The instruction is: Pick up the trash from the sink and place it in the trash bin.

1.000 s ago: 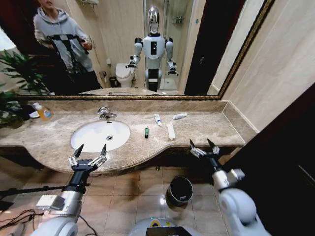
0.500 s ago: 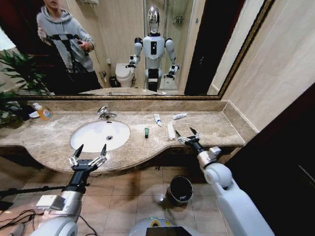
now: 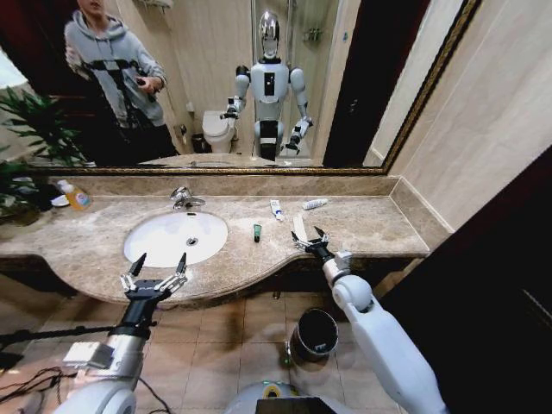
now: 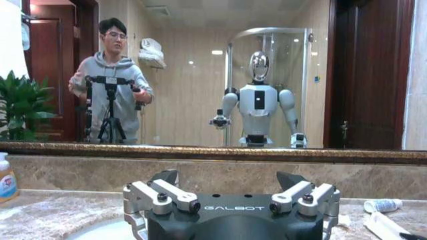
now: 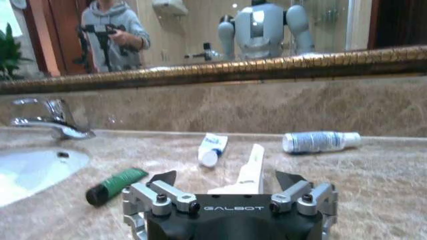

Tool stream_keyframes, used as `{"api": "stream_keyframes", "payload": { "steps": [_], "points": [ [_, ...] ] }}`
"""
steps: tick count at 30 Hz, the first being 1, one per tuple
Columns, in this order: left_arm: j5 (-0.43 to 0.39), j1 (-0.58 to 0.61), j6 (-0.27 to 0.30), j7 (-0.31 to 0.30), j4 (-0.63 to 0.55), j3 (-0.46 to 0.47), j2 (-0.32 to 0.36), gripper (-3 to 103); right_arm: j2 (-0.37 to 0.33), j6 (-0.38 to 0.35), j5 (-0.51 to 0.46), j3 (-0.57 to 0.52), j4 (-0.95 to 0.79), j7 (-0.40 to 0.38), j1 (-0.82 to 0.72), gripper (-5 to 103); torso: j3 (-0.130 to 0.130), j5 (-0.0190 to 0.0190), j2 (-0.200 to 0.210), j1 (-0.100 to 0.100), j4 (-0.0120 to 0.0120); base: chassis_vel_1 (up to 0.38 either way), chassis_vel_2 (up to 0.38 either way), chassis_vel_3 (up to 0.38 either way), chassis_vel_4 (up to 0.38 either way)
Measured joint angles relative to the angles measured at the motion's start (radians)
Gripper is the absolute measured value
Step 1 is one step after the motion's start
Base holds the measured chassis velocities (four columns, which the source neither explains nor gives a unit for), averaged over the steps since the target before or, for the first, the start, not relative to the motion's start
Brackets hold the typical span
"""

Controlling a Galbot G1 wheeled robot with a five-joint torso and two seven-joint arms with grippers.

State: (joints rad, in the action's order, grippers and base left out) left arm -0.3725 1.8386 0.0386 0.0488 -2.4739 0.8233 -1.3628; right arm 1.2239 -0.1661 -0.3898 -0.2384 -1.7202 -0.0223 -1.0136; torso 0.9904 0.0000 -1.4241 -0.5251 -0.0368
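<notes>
The white oval sink (image 3: 153, 244) sits left of centre in the marble counter, and its bowl holds no items. The trash lies on the counter to its right: a dark-green tube (image 3: 257, 231), a long flat white packet (image 3: 298, 223), a white tube (image 3: 276, 210) and another white tube (image 3: 315, 203). My right gripper (image 3: 308, 239) is open at the packet's near end, and in the right wrist view the packet (image 5: 251, 169) runs away from between its jaws (image 5: 227, 181), with the green tube (image 5: 115, 185) beside it. My left gripper (image 3: 155, 271) hangs open at the counter's front edge by the sink. The dark round trash bin (image 3: 315, 335) stands on the floor below.
A chrome faucet (image 3: 183, 198) stands behind the sink, and a yellow bottle (image 3: 76, 197) is at the far left by a plant. A mirror runs along the wall behind the counter. A dark wooden panel (image 3: 492, 285) closes the right side.
My right arm has swung down and left, from beyond the counter's front edge to the packet's near end. The left arm has stayed still.
</notes>
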Motion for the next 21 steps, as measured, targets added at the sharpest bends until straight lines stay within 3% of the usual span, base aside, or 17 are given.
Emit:
{"api": "stream_keyframes", "payload": {
  "steps": [4, 7, 11, 15, 21],
  "points": [
    [0.0, 0.0, 0.0, 0.0, 0.0, 0.0, 0.0, 100, 0.005, 0.0, 0.01, -0.001, 0.027, 0.006, 0.006, 90, 0.0, 0.0, 0.0, 0.0, 0.0, 0.0, 0.0, 0.0, 0.0],
    [0.0, 0.0, 0.0, 0.0, 0.0, 0.0, 0.0, 100, 0.016, 0.0, 0.035, 0.0, 0.041, 0.013, 0.007, 74, 0.0, 0.0, 0.0, 0.0, 0.0, 0.0, 0.0, 0.0, 0.0],
    [0.0, 0.0, 0.0, 0.0, 0.0, 0.0, 0.0, 100, 0.027, 0.005, 0.072, -0.007, 0.051, 0.021, 0.007, 63, 0.0, 0.0, 0.0, 0.0, 0.0, 0.0, 0.0, 0.0, 0.0],
    [0.0, 0.0, 0.0, 0.0, 0.0, 0.0, 0.0, 100, 0.025, 0.008, 0.082, -0.011, 0.054, 0.027, 0.002, 42, 0.0, 0.0, 0.0, 0.0, 0.0, 0.0, 0.0, 0.0, 0.0],
    [0.0, 0.0, 0.0, 0.0, 0.0, 0.0, 0.0, 100, 0.021, 0.013, 0.08, -0.022, 0.057, 0.031, -0.006, 25, 0.0, 0.0, 0.0, 0.0, 0.0, 0.0, 0.0, 0.0, 0.0]
  ]
}}
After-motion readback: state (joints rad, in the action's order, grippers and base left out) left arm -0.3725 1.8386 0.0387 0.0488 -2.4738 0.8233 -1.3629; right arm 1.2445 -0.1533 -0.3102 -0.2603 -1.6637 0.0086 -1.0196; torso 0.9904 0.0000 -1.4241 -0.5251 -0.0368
